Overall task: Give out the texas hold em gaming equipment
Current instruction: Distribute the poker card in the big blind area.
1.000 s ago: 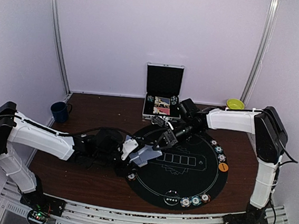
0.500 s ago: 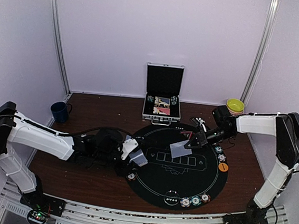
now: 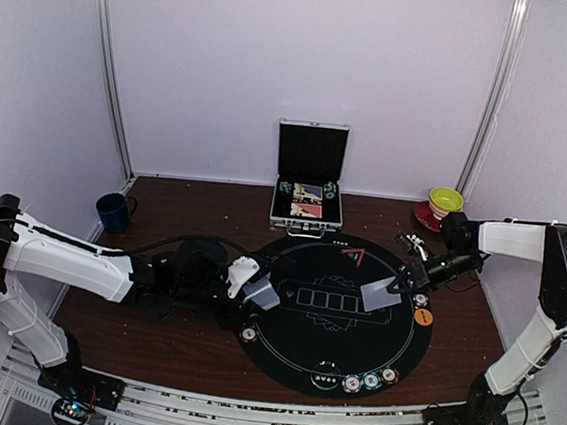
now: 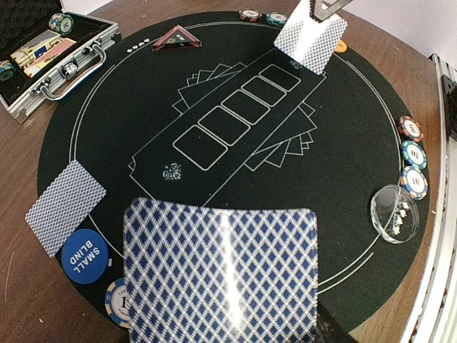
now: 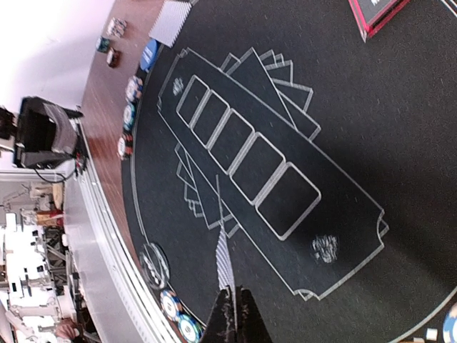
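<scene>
Pale lilac walls (image 3: pixel 299 53) enclose a brown wooden table (image 3: pixel 188 213).

The blue round button (image 4: pixel 84 256) reads "SMALL BLIND" in white.

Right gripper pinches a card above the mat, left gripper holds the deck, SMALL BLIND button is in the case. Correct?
No: the SMALL BLIND button lies at the edge of the mat beside a face-down card, not in the case, as the left wrist view shows. The right gripper does pinch a card above the mat; the left gripper holds the deck.
</scene>
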`<state>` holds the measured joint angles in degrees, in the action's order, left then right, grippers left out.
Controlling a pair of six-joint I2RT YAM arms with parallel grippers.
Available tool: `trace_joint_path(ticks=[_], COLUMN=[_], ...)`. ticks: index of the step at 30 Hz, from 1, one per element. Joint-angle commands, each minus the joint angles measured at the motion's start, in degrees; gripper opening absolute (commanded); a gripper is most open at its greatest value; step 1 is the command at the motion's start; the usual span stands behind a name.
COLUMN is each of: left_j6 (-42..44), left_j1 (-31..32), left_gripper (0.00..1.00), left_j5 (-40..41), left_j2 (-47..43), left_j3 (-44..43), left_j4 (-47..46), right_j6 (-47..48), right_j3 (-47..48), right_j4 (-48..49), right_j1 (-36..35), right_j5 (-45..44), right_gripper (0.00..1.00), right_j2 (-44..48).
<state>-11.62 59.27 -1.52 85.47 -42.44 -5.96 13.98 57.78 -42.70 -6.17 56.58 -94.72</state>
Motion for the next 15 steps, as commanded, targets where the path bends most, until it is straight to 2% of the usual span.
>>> trace_joint_path(ticks=[1,5,9,15], left_j6=[-0.07,-0.08,0.01,0.10], left_j1=[0.32,0.32,0.32,0.33], left_gripper=[0.52,0.52,0.52,0.52], left_j5=[0.96,1.50,1.85,2.00], left_j2=[-2.23,-2.24,-2.06,-2.15], left_j3=[-0.37,-0.45,-0.56,-0.44], left_j4=[-2.15,-2.05,-1.78,-1.80], right_j6=[13.08,21.37,27.97,33.60], right_j3=[2.97,5.21,8.10,6.09], right_j4=[-12.05,-17.98,-24.60,-27.86], right_j1=[1.14,3.01,6.21,8.04], right_j5=[-6.07,-11.41,-12.67,-15.32], right_gripper=[0.00,0.00,0.00,0.00], right_j2=[0.83,-0.90,-2.88,-3.58])
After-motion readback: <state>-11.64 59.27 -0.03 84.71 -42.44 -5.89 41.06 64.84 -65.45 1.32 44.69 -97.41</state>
